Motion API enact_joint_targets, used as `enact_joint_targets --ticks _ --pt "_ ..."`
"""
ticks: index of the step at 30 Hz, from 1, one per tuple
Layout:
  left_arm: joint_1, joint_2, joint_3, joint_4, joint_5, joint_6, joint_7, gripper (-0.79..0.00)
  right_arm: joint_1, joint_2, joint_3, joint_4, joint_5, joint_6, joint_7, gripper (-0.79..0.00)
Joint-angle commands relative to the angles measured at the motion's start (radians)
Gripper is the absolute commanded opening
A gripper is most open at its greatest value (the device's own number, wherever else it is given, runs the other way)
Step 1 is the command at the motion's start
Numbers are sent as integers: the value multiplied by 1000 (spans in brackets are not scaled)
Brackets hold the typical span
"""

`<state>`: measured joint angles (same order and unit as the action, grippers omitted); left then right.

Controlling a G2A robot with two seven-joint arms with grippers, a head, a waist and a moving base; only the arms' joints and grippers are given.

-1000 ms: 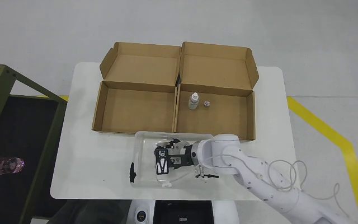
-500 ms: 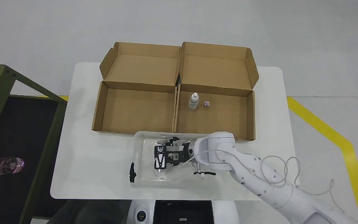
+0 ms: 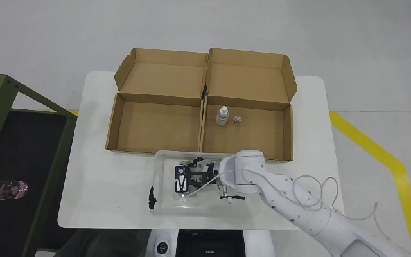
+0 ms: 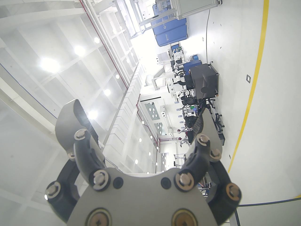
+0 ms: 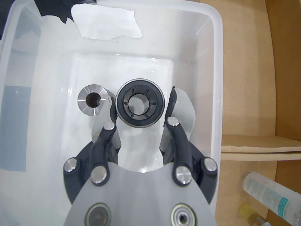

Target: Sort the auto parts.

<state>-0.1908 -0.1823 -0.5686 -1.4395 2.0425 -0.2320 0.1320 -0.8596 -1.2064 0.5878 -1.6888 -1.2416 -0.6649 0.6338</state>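
Bearing point(image 5: 140, 102) stands bore-on to the right end effector point(image 5: 141, 105), whose spread fingers point(image 5: 169, 104) flank it in the bin point(image 5: 217, 48).

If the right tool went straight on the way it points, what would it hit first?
Right tool would likely meet the black-rimmed ring part between its fingers, in the clear bin; depth unclear.

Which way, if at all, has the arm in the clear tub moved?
Yes. The right gripper slid slightly toward the black-taped end of the tub.

White table point(image 3: 96, 183) with an open cardboard box point(image 3: 157, 126), a second box point(image 3: 263, 133) beside it, and a clear plastic bin point(image 3: 164, 168)
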Motion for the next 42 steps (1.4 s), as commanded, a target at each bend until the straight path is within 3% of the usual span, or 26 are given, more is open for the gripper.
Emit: enact_joint_targets --ticks 1,22,31,42 --pt "0 0 0 0 0 0 0 0 4 -4 -4 6 0 0 0 -388" --pt "0 0 0 0 0 0 0 0 30 -44 -33 89 6 -12 -11 -419" --pt "0 0 0 0 0 0 0 0 30 -54 -30 99 34 -43 -28 -785" --pt "0 0 0 0 0 0 0 0 23 -56 -6 94 54 -68 -41 -785"
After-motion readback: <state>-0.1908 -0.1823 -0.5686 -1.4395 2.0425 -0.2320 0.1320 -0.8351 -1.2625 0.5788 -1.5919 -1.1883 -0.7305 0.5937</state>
